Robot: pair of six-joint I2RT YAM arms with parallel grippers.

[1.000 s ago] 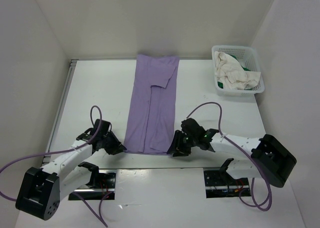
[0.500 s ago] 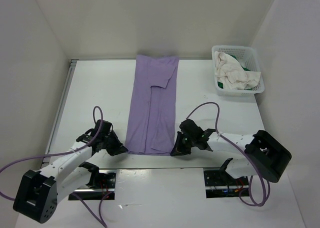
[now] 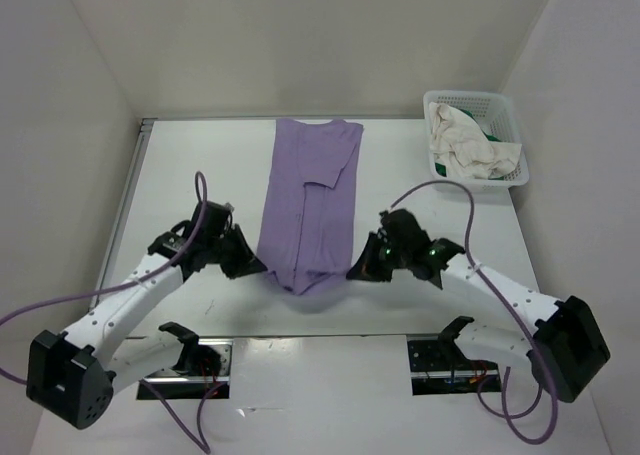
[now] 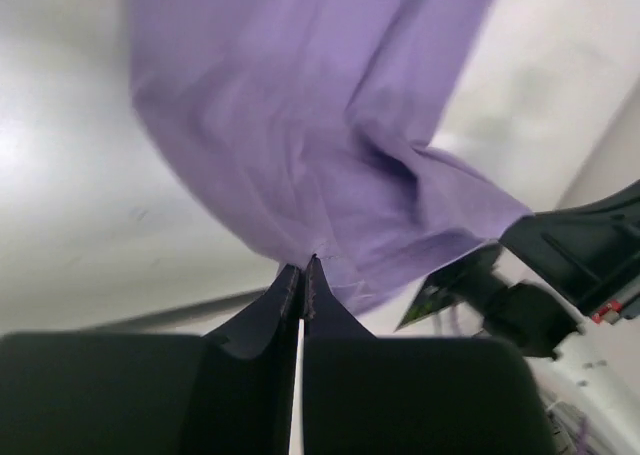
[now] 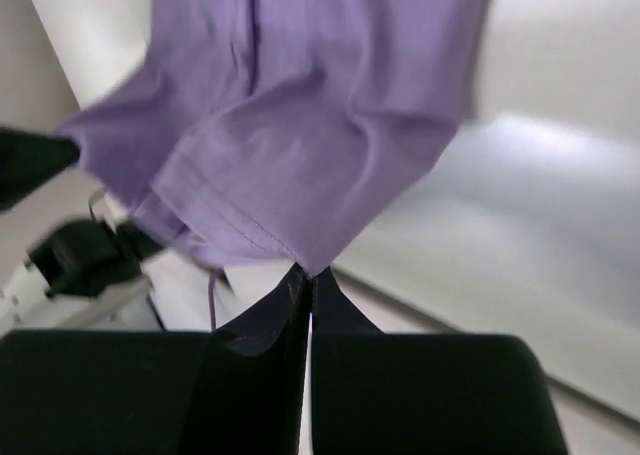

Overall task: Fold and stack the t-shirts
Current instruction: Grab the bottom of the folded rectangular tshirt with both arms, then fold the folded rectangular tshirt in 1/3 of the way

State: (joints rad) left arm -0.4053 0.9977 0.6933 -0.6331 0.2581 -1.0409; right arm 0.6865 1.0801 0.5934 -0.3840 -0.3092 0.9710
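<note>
A white table (image 3: 180,175) fills the view from above, walled in white on three sides. Down its middle lies the lavender t-shirt (image 3: 310,195), folded into a long narrow strip that runs from the far edge toward the near edge. One sleeve (image 3: 335,165) is folded over the top.

The left arm (image 3: 130,300) and the right arm (image 3: 500,290) reach in from the near corners and meet the strip's near end from either side. At the far right corner stands a white lattice basket (image 3: 511,105). It holds the crumpled cream-white t-shirt (image 3: 465,150), with a sliver of the green t-shirt (image 3: 492,132) showing beneath it.

The left gripper (image 3: 255,267) is pinched tight on the near left corner of the lavender hem. The right gripper (image 3: 358,272) is clamped the same way on the near right corner. The hem is raised off the table and sags in a shallow curve between them. Both wrist views show the jaws pressed together, with purple cloth caught at the very tips.

The likely next step is to carry the hem toward the far end to halve the strip. Several things could go wrong:

- Each hold is only on the edge of a corner, so the cloth could slip free under its own weight.
- The jaws may hold only some of the layers, which would let the strip fall open.
- If one arm travels ahead of the other, the fold would land skewed.
- The far end could drag along the table and bunch up.
</note>
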